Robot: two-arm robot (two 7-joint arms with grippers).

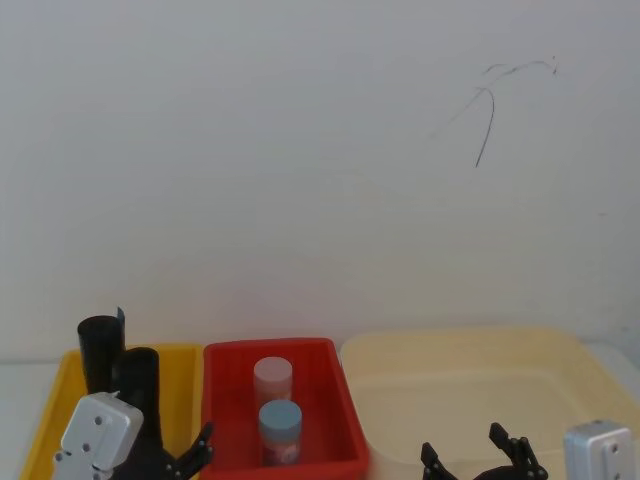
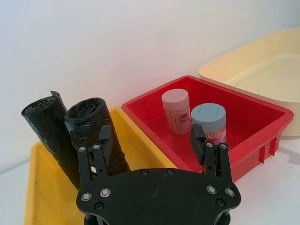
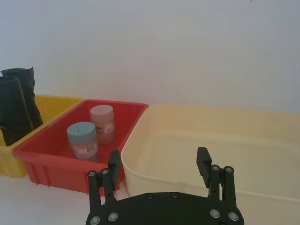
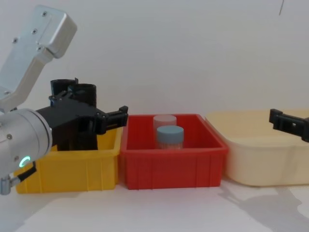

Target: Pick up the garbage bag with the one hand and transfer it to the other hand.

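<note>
Black-fingered, the left gripper (image 2: 151,136) hangs with jaws spread wide and empty by the yellow plastic bin (image 2: 37,197). The garbage bag (image 2: 91,126), a thick matte black plastic roll, stands tilted in that bin just behind one finger, outside the gap, beside a slimmer notched black roll (image 2: 44,124). The right gripper (image 3: 158,159) hovers open before the cream plastic tub (image 3: 225,136).
</note>
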